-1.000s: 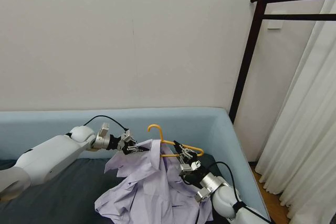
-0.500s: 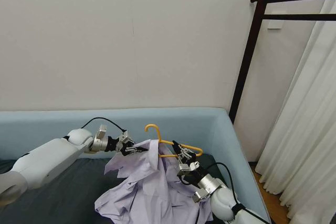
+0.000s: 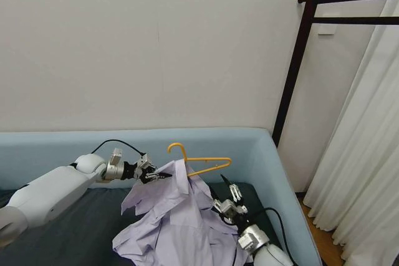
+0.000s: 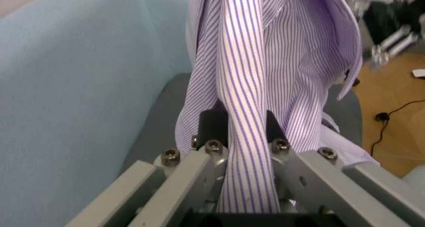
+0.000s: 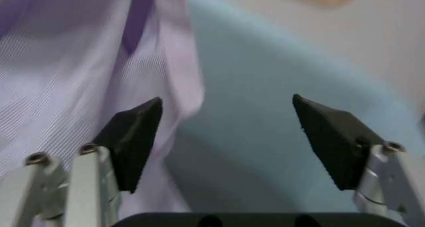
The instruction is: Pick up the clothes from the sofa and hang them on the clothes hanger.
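One shirt with one hanger is pinched by the left gripper, and the right gripper is held wide apart beside it.

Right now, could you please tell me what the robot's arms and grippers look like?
The left arm and right arm have smooth white rounded shells with silver wrist sections. A thin black cable loops over the left wrist. The left gripper and right gripper are silver metal linkages with hex screws and black wedge-shaped pads.
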Tool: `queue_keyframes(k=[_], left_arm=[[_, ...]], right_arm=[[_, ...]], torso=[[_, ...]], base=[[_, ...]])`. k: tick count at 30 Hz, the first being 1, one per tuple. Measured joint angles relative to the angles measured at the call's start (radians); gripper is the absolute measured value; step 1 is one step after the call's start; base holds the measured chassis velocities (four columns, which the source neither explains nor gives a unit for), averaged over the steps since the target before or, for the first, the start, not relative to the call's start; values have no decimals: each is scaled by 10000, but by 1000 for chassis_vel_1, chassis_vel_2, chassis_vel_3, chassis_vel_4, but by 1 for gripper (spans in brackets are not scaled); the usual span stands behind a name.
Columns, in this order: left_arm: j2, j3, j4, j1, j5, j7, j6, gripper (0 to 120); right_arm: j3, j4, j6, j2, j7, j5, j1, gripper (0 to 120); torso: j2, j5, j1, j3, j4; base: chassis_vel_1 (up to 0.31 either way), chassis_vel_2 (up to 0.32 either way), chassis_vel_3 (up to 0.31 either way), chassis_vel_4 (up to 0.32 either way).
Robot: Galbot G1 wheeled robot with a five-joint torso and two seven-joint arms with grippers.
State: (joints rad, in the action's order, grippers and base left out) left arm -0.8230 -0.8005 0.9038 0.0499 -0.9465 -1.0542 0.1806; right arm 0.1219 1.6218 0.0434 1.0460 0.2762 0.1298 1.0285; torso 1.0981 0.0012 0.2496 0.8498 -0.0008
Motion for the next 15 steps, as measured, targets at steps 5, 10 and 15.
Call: queue_keyframes(k=[5, 10, 15], left_arm=[[8, 0, 147, 24, -61, 22, 5, 1], [61, -20, 337, 19, -101, 77, 5, 1], [155, 2, 499, -17, -135, 107, 5, 1]], right_arm=[[-203, -87, -623, 517, -51, 3334, 305, 97], [-245, -77, -798, 1087, 82, 5460, 99, 100], [-208, -498, -908, 1590, 447, 6536, -285, 100]], torso=[[0, 0, 0, 0, 4], [0, -3, 0, -1, 6], [0, -4, 0, 0, 6]], base=[[0, 0, 0, 0], [0, 0, 0, 0], [0, 0, 0, 0]])
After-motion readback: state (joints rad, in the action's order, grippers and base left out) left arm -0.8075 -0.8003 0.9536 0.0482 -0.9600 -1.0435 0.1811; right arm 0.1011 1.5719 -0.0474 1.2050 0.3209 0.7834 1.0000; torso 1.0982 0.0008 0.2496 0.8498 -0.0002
